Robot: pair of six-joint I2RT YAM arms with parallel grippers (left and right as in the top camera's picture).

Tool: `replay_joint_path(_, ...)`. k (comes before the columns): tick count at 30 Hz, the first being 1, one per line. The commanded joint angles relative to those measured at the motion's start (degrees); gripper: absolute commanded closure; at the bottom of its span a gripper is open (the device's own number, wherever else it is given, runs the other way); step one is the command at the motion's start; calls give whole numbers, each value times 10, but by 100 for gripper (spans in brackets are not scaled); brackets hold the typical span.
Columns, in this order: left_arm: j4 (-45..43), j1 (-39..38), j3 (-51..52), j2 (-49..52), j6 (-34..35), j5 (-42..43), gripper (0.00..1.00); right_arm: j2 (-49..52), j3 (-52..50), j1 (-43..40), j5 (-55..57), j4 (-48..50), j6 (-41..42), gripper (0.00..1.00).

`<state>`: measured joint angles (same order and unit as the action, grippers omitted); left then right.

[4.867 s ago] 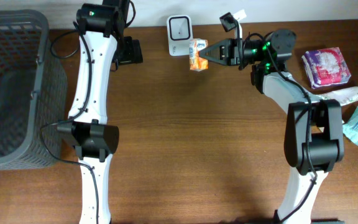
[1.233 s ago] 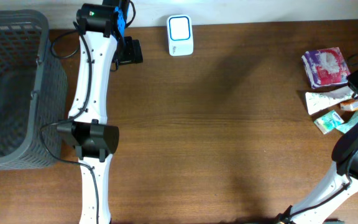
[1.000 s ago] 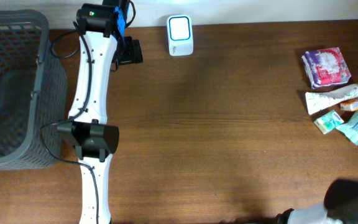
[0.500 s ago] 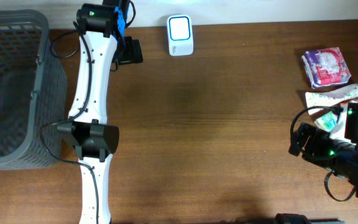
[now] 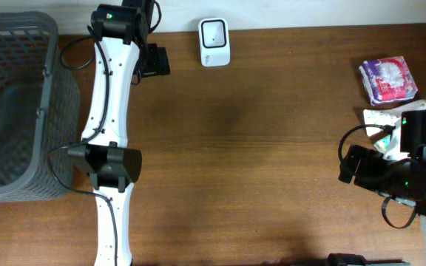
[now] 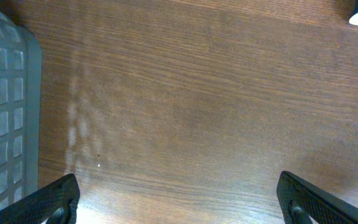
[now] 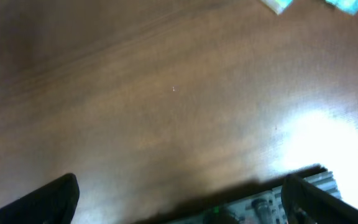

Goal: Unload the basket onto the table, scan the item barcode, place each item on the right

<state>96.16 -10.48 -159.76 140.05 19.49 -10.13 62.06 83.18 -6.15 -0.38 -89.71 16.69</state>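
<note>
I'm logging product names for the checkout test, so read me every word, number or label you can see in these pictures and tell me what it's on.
No text is readable in any view.
Purple and white soft packet: printed, but too small and blurred to read.
White tube: markings too small to read.
White box-shaped scanner: no legible label.
Brown wooden table: no writing on it.

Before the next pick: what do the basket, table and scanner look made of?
Basket: grey plastic, matte, going by its moulded grid walls.
Table: wood or veneer, brown with visible grain and slight sheen.
Scanner: probably hard white plastic, smooth, with a pale window.
</note>
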Motion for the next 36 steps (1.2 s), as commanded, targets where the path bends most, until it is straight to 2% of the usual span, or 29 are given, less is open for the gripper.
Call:
replay_joint_path(1, 0, 2, -4, -2, 4, -7, 1, -78, -64, 5, -6, 52, -19, 1)
replay_joint_path(4, 0, 2, -4, -2, 4, -7, 1, -206, -198, 5, -15, 168, -23, 1)
replay_joint_path(7, 0, 2, -4, -2, 4, -7, 1, -306, -321, 5, -89, 304, -119, 1)
replay_joint_path(11, 0, 2, -4, -2, 4, -7, 1, -462, -489, 5, -122, 497, -122, 1)
replay_joint_path(13, 0, 2, -4, -2, 4, -7, 1, -506, -540, 5, -144, 559, -122, 1)
replay_joint_path(14, 0, 2, -4, -2, 4, -7, 1, -544, -612, 5, -149, 639, -122, 1)
replay_joint_path(18, 0, 2, -4, -2, 4, -7, 1, -578, -710, 5, -149, 777, -130, 1)
replay_joint_path(21, 0, 2, -4, -2, 4, -7, 1, -605, -747, 5, -133, 822, -144, 1)
replay_joint_path(26, 0, 2, -4, -2, 4, -7, 1, -619, -762, 5, -131, 861, -225, 1)
replay_joint_path(36, 0, 2, -4, -2, 4, -7, 1, -619, -768, 29, -103, 862, -220, 1)
